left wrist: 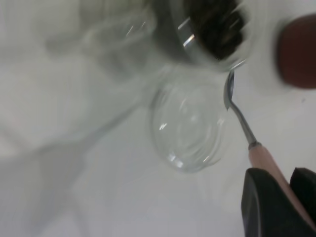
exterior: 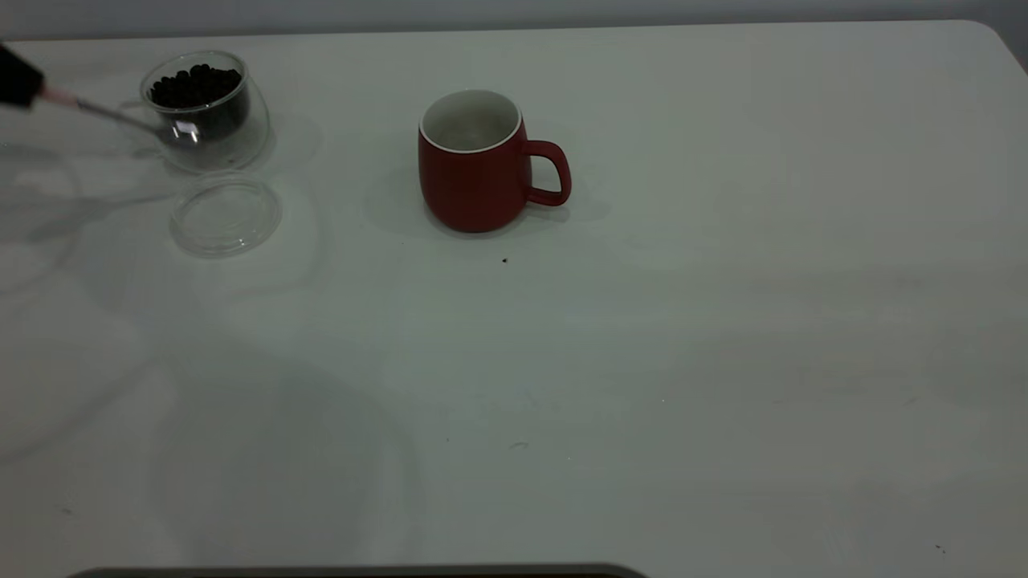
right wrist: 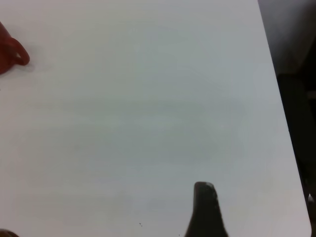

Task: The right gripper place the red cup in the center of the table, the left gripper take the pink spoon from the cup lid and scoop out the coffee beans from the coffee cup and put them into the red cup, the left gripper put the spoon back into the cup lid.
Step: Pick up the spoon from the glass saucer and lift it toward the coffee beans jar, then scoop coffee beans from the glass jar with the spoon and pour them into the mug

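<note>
The red cup [exterior: 475, 164] stands upright mid-table with its handle to the right, and its white inside looks bare. At the far left, the clear coffee cup [exterior: 210, 112] holds a heap of coffee beans [exterior: 195, 85]. The cup lid [exterior: 226, 214] lies flat just in front of it with nothing on it. My left gripper [exterior: 16, 76] [left wrist: 284, 197] is shut on the pale handle of the pink spoon [left wrist: 242, 123]. The spoon's metal bowl [exterior: 181, 132] hangs beside the coffee cup's wall, above the lid's far edge. My right gripper [right wrist: 205, 212] hovers over bare table, well right of the red cup [right wrist: 10, 54].
The white table [exterior: 642, 361] stretches wide in front of and to the right of the red cup. A tiny dark speck [exterior: 504, 259] lies just in front of that cup. The table's right edge [right wrist: 276, 98] is close to the right gripper.
</note>
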Controlling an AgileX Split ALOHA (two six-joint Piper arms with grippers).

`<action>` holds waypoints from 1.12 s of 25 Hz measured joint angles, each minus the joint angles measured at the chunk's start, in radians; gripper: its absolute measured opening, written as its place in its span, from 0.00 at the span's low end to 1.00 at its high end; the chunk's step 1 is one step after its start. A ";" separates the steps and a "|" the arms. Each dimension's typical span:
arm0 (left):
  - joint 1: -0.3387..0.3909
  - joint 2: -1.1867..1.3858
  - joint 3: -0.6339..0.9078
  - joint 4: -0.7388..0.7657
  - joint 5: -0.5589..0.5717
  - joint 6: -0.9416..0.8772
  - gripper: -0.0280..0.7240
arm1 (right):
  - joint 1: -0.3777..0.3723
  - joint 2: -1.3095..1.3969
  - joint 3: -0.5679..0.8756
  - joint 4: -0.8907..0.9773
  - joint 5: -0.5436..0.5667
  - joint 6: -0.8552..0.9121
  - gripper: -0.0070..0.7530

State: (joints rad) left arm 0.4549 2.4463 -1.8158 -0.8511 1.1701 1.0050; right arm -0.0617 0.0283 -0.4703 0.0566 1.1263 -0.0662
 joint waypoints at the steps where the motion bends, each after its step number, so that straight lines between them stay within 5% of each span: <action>1: 0.000 -0.017 0.000 -0.009 0.000 -0.005 0.20 | 0.000 0.000 0.000 0.000 0.000 0.000 0.79; 12: -0.007 -0.054 0.000 -0.046 -0.002 0.001 0.20 | 0.000 0.000 0.000 0.000 0.000 0.000 0.79; 28: -0.079 -0.036 0.001 -0.027 -0.223 0.047 0.20 | 0.000 0.000 0.000 0.000 0.000 0.000 0.79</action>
State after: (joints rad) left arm 0.3757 2.4106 -1.8148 -0.8779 0.9467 1.0525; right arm -0.0617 0.0283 -0.4703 0.0566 1.1263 -0.0659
